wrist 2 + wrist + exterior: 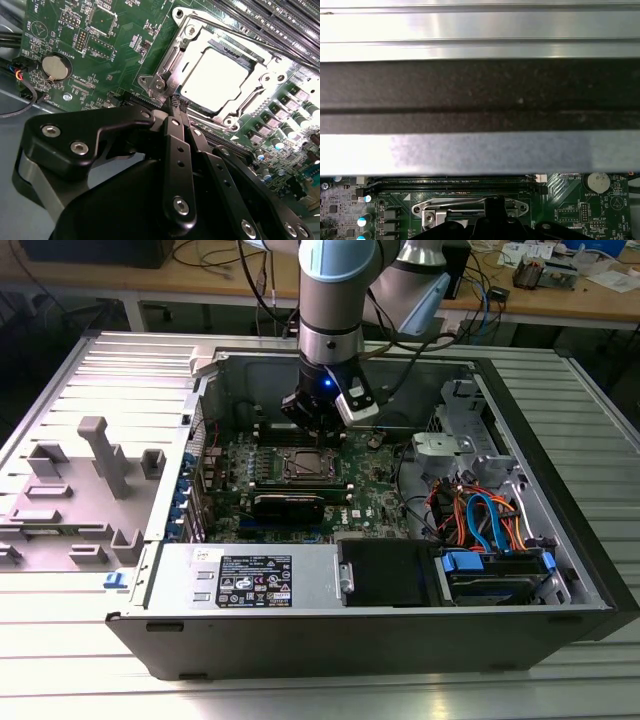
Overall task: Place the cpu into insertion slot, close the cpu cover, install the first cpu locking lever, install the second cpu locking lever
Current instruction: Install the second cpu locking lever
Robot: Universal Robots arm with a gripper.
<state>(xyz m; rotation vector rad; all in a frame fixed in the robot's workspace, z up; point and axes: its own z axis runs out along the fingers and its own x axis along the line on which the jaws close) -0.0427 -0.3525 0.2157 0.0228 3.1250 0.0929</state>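
Your gripper (176, 107), fingers pressed together and holding nothing, hangs just beside the insertion slot (216, 75). The cpu (214, 74) sits in it, the cpu cover (175, 57) lying flat around it.

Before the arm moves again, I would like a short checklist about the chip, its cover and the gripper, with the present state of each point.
1. Chip seated in the socket: ok, it lies flat inside.
2. Cover closed over the chip: ok, the frame lies flat around it.
3. Both locking levers latched: cannot tell.
4. Gripper holds nothing: ok, fingers together, nothing between them.
5. Gripper positioned at the socket: ok, its tips are at the cover's corner.
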